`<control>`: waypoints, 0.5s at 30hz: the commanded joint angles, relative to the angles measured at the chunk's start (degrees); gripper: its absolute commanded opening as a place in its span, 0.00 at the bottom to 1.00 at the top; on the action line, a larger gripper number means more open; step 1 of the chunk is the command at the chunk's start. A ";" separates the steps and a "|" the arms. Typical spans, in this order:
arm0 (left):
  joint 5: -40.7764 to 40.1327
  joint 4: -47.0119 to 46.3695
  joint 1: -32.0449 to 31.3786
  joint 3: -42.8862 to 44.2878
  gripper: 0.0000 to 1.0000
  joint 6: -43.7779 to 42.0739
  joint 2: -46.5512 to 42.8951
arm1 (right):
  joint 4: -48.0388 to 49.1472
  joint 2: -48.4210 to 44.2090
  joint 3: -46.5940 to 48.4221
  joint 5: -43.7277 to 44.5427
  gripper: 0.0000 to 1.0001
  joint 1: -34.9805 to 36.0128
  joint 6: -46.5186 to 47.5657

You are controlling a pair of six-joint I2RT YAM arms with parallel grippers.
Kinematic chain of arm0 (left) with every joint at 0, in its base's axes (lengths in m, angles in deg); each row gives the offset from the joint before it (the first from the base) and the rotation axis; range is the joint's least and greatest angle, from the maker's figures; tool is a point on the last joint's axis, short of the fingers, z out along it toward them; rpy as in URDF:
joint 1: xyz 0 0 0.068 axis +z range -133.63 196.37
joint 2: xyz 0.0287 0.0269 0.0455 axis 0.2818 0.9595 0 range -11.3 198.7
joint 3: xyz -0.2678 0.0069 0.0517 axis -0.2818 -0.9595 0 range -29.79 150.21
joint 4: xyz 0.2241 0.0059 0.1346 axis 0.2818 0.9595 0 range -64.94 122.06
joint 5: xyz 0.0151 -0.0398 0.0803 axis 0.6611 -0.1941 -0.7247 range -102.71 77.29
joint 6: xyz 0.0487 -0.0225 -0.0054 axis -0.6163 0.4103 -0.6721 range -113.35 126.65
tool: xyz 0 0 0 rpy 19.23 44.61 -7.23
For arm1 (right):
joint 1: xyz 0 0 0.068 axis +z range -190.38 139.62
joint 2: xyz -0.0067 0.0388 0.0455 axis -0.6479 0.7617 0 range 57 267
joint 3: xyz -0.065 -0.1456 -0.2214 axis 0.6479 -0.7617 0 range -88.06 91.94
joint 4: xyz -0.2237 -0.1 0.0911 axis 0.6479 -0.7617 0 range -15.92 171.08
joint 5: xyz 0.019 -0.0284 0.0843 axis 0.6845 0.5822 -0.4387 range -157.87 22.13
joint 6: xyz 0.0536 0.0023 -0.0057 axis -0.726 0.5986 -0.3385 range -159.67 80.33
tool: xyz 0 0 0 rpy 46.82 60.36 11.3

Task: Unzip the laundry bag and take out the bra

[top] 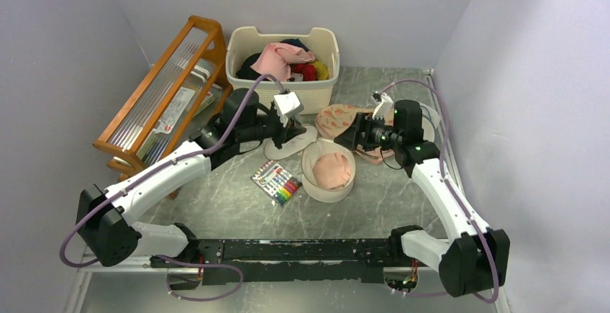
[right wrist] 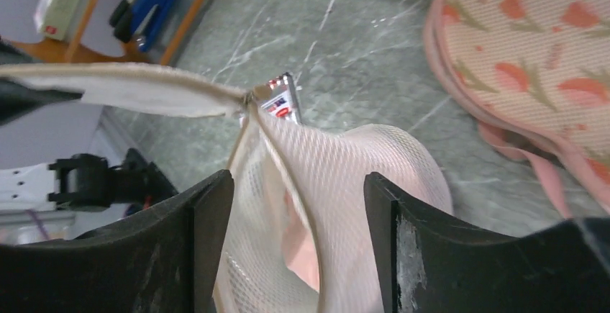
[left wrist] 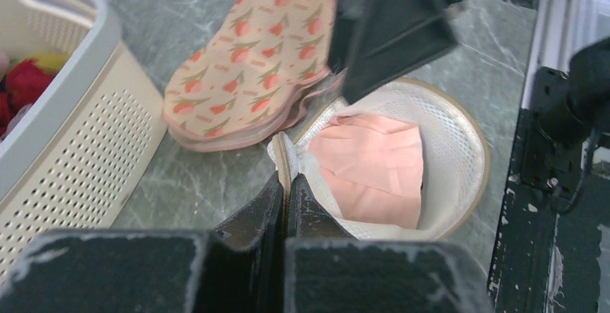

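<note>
The laundry bag (top: 324, 195) sits near the middle of the grey marbled table (top: 230, 205), between the two arms. It is unzipped: its lid (top: 293, 146) is folded out to the left and the round drum stands open to the ceiling. Inside lies the bra (top: 333, 170), a pale pink bundle filling most of the mesh-lined pouch, not lifted out.

The left gripper (left wrist: 288, 182) has its jaws pressed together on the beige-bound edge of the lid. From its own wrist camera the fabric is pinched between the two black fingers with no gap showing. The right gripper (right wrist: 296, 180) is over the bag's far right side with its jaws standing well apart. The mesh wall and rim of the bag run through the space between them, but neither finger seems to press on it, so as far as I can see it has hold of nothing.

Just behind the bag, at its far rim, lies a peach printed fabric piece (top: 338, 119). A cream perforated basket (top: 320, 90) of clothes stands at the back, and a wooden rack (top: 155, 101) stands at the left by the wall. A pack of coloured markers (top: 278, 182) lies just left of the bag
</note>
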 commanded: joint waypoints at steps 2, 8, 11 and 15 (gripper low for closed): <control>-0.36 0.64 2.90 3.24 0.07 5.23 2.18 | -13.21 -3.74 3.98 12.35 0.72 1.74 3.23; -3.41 1.13 3.88 3.44 0.07 5.34 2.31 | -19.42 -5.59 3.09 19.51 0.76 9.04 0.09; -3.86 1.35 4.13 3.41 0.07 5.29 2.10 | -20.08 -8.22 0.65 21.65 0.77 11.97 -2.48; -4.15 1.28 4.21 3.21 0.07 4.85 1.94 | -20.92 -11.81 -2.28 23.18 0.70 12.92 -4.80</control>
